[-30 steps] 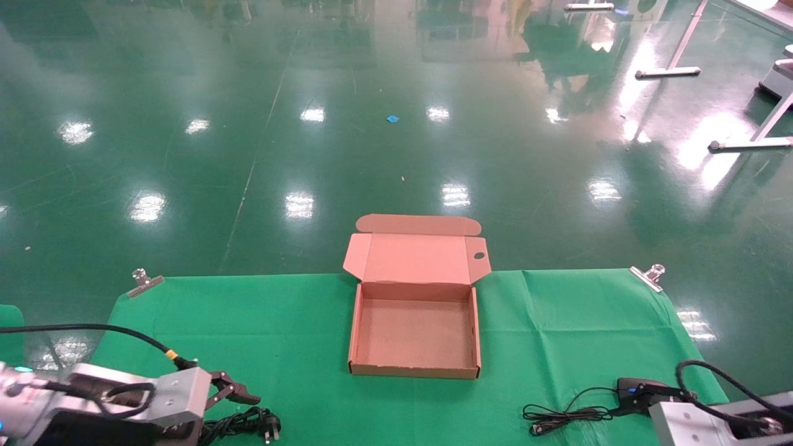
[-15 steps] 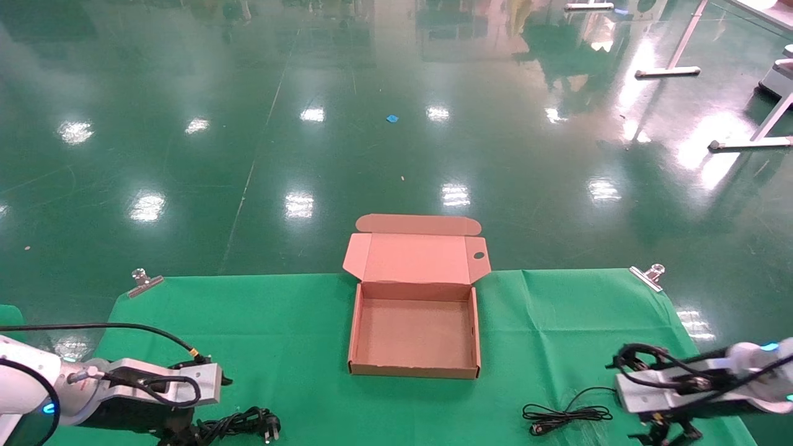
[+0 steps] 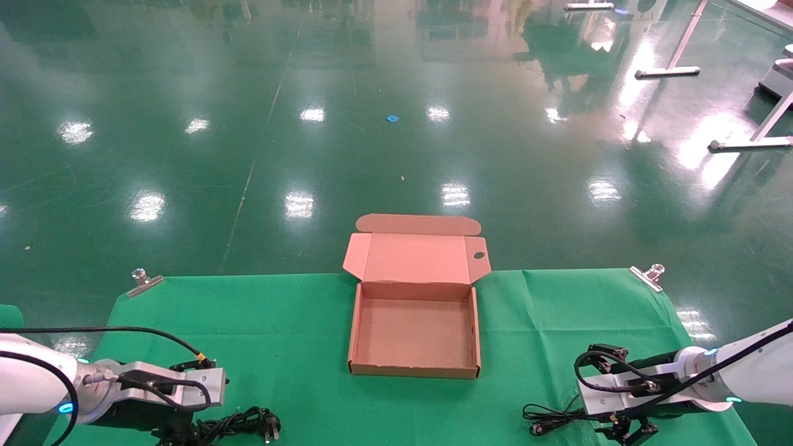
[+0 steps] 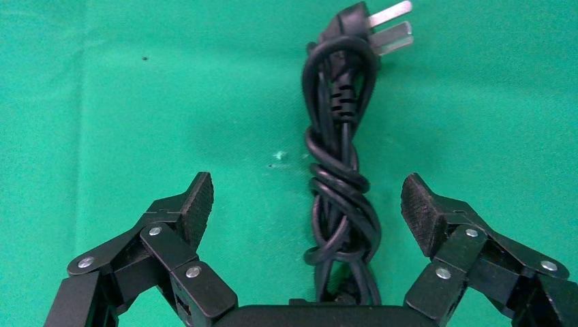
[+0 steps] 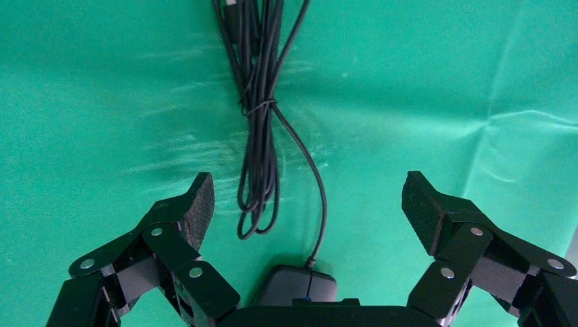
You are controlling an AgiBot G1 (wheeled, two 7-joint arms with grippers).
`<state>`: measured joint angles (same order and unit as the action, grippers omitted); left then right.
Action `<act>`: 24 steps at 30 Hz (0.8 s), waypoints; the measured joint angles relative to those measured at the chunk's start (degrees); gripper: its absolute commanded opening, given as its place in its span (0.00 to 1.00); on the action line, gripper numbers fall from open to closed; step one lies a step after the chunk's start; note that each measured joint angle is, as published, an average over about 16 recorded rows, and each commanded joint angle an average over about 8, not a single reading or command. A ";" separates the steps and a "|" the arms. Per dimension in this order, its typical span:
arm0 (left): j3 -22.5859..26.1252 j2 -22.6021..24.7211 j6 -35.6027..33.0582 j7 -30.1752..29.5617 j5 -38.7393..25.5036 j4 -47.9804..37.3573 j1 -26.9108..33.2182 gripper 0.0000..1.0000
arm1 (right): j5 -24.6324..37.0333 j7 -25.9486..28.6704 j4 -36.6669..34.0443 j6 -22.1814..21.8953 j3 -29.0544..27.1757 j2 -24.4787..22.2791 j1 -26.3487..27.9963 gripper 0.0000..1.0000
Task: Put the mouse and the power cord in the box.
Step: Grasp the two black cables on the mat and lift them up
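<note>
- Glossy green floor [image 3: 372,124] filling the upper half of the head view, with pale metal table legs [image 3: 675,56] at the upper right.
- Green cloth-covered worktop [image 3: 279,322] across the lower half, pinned by metal clips at its far left corner [image 3: 144,280] and far right corner [image 3: 649,275].
- Brown cardboard box [image 3: 414,370] at centre frame, lid folded back away from the robot, interior bare, small round hole [image 3: 479,255] in the lid's right flap.
- Left arm low in the lower left corner; left tool [image 4: 307,208] spread wide, nothing gripped, its two pads either side of the power cord without touching it.
- Right arm low in the lower right corner; right tool [image 5: 308,204] likewise spread wide and empty, straddling the mouse's thin cable and the mouse.
- Power cord [image 4: 341,184] lying on the cloth at lower left of the head view [image 3: 238,424], well apart from the box: thick black twisted bundle, plug prongs [image 4: 388,27] pointing to the right in the left wrist view.
- Thin mouse cable [image 5: 259,122] bundled on the cloth at lower right of the head view [image 3: 551,418], outside the box.
- Mouse [image 5: 296,286] at the bottom centre of the right wrist view, dark, only partly seen under the wrist housing.
</note>
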<state>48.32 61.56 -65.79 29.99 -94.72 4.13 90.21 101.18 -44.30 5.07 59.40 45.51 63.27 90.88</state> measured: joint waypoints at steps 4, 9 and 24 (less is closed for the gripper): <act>0.21 0.48 0.21 0.63 -0.30 -1.10 -0.04 1.00 | -0.21 -0.84 -1.44 -1.01 -0.15 0.62 -0.22 1.00; 0.50 0.86 0.55 1.19 -0.73 -2.08 -0.03 0.83 | -0.41 -1.47 -2.78 -1.90 -0.30 1.01 -0.38 0.57; 0.94 1.11 1.02 1.74 -1.43 -3.00 0.25 0.00 | -0.70 -1.72 -4.26 -2.79 -0.53 1.24 -0.50 0.00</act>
<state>49.26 62.67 -64.76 31.73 -96.15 1.13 90.46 100.48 -46.02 0.81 56.61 44.98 64.52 90.38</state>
